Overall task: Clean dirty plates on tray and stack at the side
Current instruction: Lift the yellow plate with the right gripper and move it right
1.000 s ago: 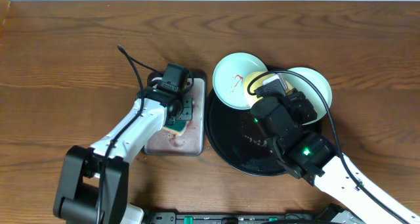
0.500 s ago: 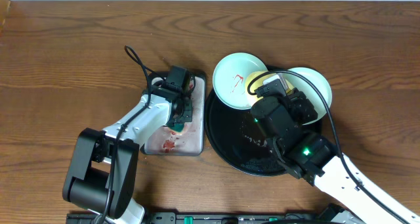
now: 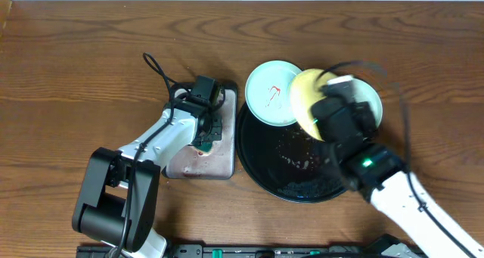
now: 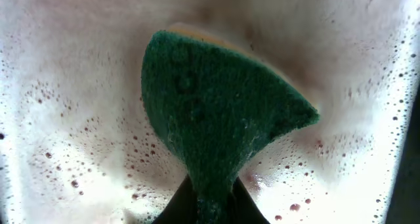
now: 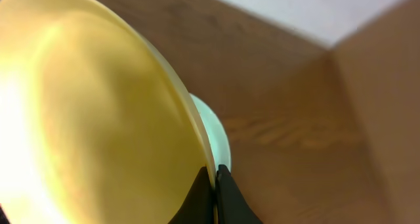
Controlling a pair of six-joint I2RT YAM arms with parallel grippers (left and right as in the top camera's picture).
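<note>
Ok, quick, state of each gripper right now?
Left gripper: closed on the green sponge.
Right gripper: closed on the yellow plate, by its rim.

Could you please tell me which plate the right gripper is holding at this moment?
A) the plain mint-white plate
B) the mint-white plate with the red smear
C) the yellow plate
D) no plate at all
C: the right gripper is pinched on the rim of the yellow plate, which is held tilted on its edge.
</note>
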